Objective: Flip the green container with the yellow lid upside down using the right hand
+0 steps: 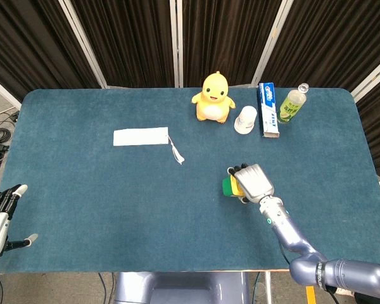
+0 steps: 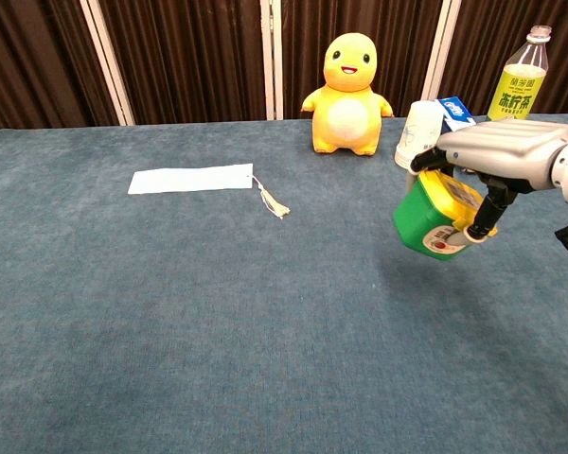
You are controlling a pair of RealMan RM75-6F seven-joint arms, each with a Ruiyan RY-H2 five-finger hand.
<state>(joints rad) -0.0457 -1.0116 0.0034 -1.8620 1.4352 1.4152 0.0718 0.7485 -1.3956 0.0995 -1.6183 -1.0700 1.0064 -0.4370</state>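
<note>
The green container with the yellow lid (image 2: pixel 428 218) hangs tilted above the table, lid up toward the hand and green base swung down to the left. My right hand (image 2: pixel 497 156) grips it from above, fingers wrapped over the lid. From the head view the container (image 1: pixel 229 186) peeks out left of the right hand (image 1: pixel 253 182). My left hand (image 1: pixel 1 217) sits off the table's near left corner, open and holding nothing.
Along the far edge stand a yellow duck toy (image 1: pixel 213 98), a stack of white cups (image 1: pixel 245 119), a toothpaste box (image 1: pixel 268 109) and a green tea bottle (image 1: pixel 292 104). A white tag with a string (image 1: pixel 141 137) lies left of centre.
</note>
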